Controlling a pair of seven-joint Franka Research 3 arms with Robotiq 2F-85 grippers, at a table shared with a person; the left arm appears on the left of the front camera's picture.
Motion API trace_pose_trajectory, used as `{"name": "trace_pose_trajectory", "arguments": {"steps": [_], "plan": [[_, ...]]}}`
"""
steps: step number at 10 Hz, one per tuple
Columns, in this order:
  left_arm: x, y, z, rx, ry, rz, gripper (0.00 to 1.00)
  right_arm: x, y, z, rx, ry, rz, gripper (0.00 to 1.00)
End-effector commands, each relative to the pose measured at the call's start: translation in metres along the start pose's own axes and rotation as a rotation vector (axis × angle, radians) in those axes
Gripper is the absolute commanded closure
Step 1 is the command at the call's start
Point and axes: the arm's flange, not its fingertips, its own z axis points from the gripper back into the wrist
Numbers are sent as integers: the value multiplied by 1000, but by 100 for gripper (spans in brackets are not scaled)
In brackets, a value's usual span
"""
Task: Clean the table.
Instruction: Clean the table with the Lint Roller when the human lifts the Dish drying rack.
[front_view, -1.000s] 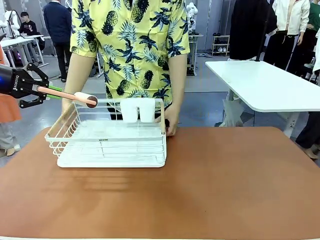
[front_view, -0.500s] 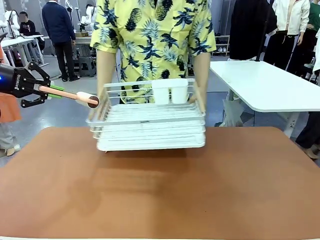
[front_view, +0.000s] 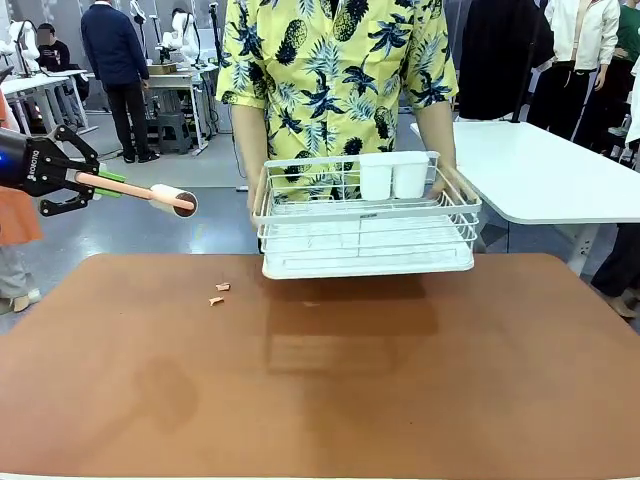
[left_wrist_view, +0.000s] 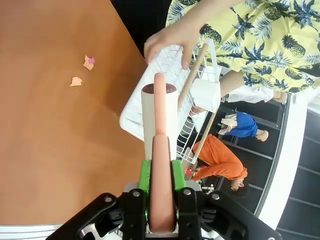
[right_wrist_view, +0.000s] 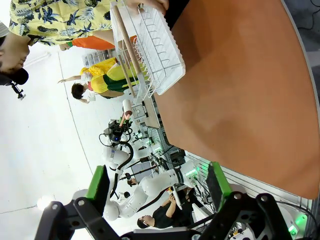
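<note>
Now that the rack (front_view: 365, 235) is lifted off the table (front_view: 400, 380), crumbs (front_view: 217, 294) show — left gripper (front_view: 88, 181) clamps the roller (front_view: 172, 199); sweeping looks possible.

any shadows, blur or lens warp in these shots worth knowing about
front view: evenly lit and sharp; the white wire dish rack throws a soft rectangular shadow on the reddish-brown table. left wrist view: the pink-handled white lint roller looms oversized near the lens. right wrist view: the table's edge bows, wide-angle distortion.
</note>
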Motion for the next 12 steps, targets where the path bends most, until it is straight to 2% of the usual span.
{"name": "trace_pose_trajectory", "arguments": {"steps": [1,12], "plan": [[1,1,1,1,-11,-2,100,-1,3,1,-2,-2,6,0],[1,1,1,1,-11,-2,100,-1,3,1,-2,-2,6,0]]}}
